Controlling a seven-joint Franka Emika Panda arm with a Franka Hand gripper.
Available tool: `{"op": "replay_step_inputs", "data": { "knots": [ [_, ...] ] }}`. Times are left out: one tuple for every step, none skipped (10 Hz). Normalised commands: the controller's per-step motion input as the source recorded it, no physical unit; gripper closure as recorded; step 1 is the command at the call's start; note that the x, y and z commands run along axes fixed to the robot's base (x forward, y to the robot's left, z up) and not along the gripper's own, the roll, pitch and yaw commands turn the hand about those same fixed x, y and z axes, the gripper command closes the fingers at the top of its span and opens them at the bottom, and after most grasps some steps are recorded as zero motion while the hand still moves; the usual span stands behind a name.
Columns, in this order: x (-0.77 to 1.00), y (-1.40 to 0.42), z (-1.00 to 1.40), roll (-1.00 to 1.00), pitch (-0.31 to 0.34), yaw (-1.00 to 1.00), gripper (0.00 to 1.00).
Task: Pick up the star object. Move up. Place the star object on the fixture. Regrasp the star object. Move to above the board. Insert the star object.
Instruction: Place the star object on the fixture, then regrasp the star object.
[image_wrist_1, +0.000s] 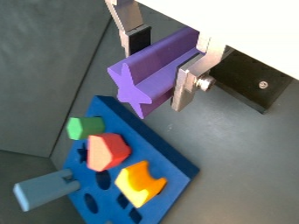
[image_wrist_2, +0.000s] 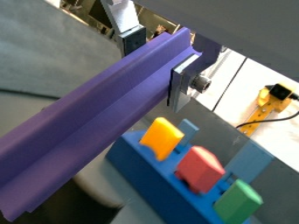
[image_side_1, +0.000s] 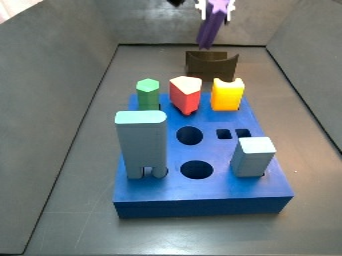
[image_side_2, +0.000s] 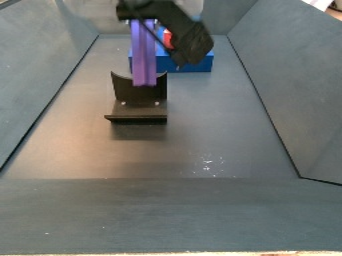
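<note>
- Gripper (image_wrist_1: 163, 63): clamped on the purple star object (image_wrist_1: 158, 68), silver fingers (image_wrist_1: 187, 86) pressed to its sides; top centre of a side view (image_side_1: 211, 8).
- Star object: hangs tilted over the dark fixture (image_side_2: 138, 96), upper left in a side view (image_side_2: 142, 55).
- Blue board (image_side_1: 201, 190): centre frame, bearing green, red, yellow and teal pegs.

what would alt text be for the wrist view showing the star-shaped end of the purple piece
The pincer grips a purple star-profile bar between its silver fingers, above a blue board carrying green, red, yellow and teal pegs. A dark fixture sits on the grey floor behind.
</note>
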Motion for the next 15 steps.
{"op": "replay_step_inputs", "data": {
  "knots": [
    [0.14, 0.09, -1.0, -0.11, 0.013, -0.08, 1.0],
    [0.13, 0.08, -1.0, -0.11, -0.009, -0.08, 1.0],
    [0.12, 0.06, -0.86, -0.1, -0.031, -0.08, 1.0],
    [0.11, 0.05, -0.77, -0.1, -0.041, -0.07, 1.0],
    [0.08, 0.03, -0.54, -0.09, -0.062, -0.05, 1.0],
    [0.07, 0.02, -0.45, -0.09, -0.068, -0.05, 1.0],
    [0.06, 0.02, -0.28, -0.07, -0.072, -0.03, 1.0],
    [0.06, 0.02, -0.19, -0.06, -0.076, -0.02, 1.0],
    [0.0, 0.0, 0.0, 0.0, 0.0, 0.0, 0.0],
    [0.0, 0.0, 1.0, -0.01, -0.027, 0.01, 0.0],
    [0.0, 0.0, 1.0, 0.0, -0.025, 0.01, 0.0],
    [-0.01, 0.01, 1.0, 0.01, -0.017, 0.02, 0.0],
    [-0.02, 0.0, 1.0, 0.02, 0.01, 0.03, 0.0],
    [-0.02, 0.01, 1.0, 0.02, 0.025, 0.03, 0.0],
    [-0.03, 0.01, 1.0, 0.02, 0.056, 0.03, 0.0]
  ]
}}
